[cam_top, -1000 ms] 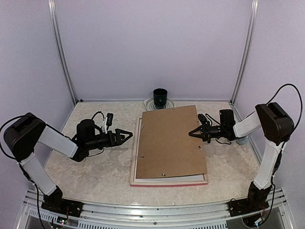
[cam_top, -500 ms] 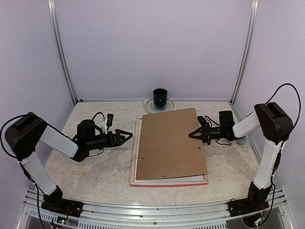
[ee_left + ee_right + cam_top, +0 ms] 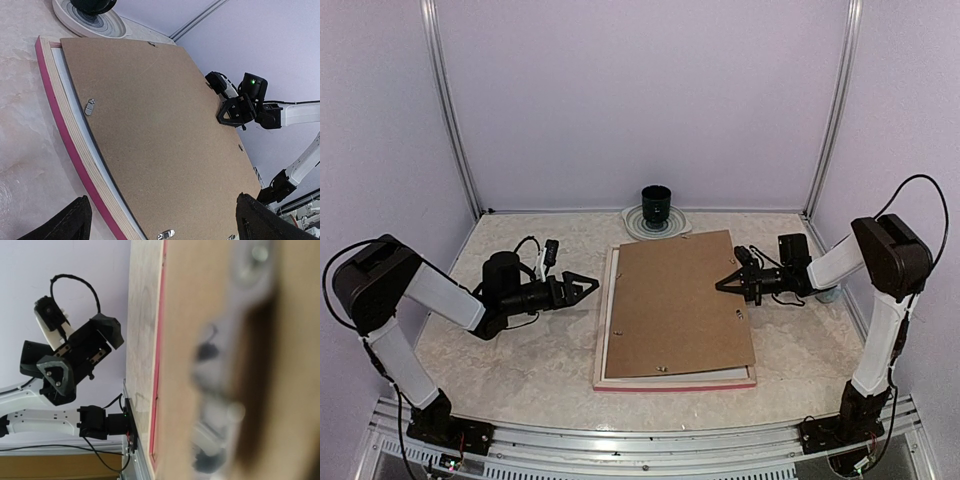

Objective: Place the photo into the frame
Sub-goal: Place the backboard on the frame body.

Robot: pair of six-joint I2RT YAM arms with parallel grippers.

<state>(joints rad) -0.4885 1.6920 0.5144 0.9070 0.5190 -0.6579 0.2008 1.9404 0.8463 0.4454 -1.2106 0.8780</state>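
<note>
Photo: not visible in any view; I judge it thin, limp, crease-prone, best lifted by a white margin.
Frame [image 3: 675, 384]: face down between the arms; stiff.
Backing board [image 3: 680, 300]: lies skewed on the frame's back.
Left gripper [image 3: 590, 286]: jaws wide apart, empty, left of frame.
Right gripper [image 3: 723, 283]: tips at the board's right edge; grip unclear.

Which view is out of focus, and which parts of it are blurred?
Right wrist view: the near backing board and its metal clip are blurred; the far left hand is sharp. Left wrist view: sharp, but the frame edge looks bowed. Top view: sharp, evenly lit.
</note>
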